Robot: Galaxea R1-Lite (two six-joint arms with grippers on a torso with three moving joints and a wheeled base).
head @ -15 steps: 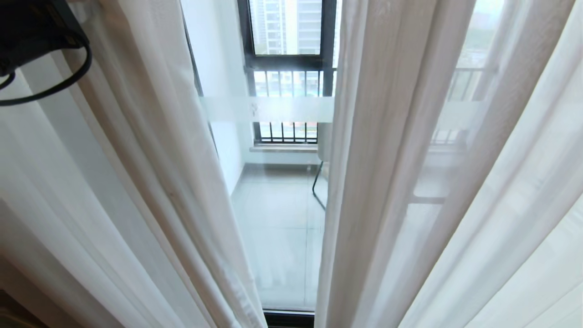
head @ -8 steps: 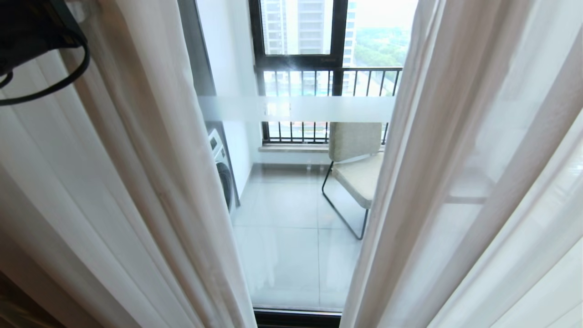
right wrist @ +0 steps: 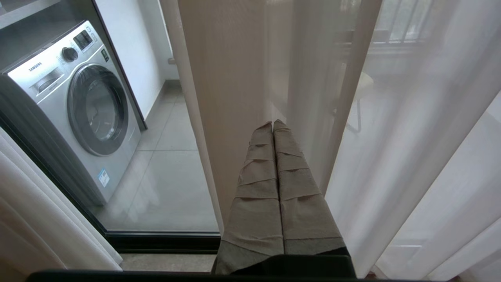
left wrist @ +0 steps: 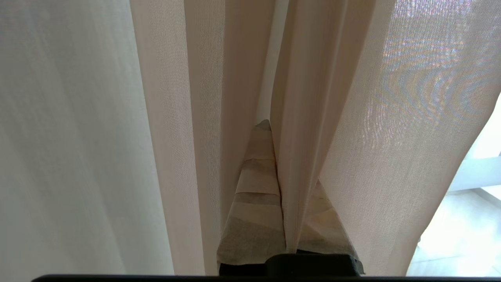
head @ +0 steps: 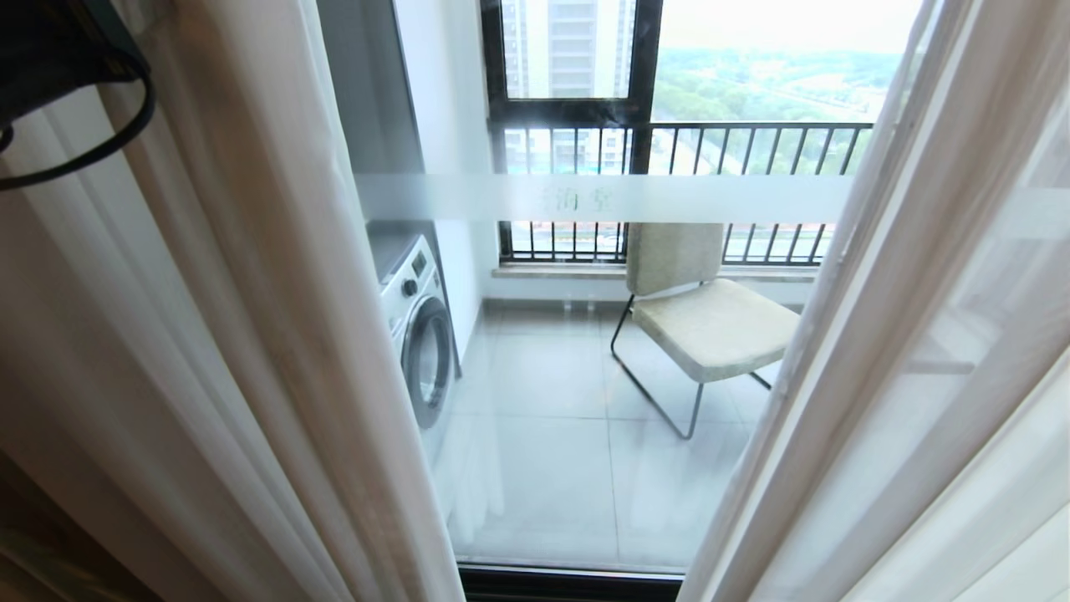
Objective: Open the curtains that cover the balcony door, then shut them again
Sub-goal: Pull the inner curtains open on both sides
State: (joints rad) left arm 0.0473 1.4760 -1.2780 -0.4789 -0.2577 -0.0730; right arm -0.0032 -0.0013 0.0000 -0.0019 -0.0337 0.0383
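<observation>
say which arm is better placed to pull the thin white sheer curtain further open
Left, likely: the left gripper has its jaws shut on a fold of the thin see-through white sheer curtain. The right gripper is shut with no fabric between its jaws.

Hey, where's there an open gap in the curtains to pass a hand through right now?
The one bare gap lies between the left sheer and the right sheer, straight onto the balcony door glass. The left gripper is buried in folds; the right gripper presses the right sheer's edge.
</observation>
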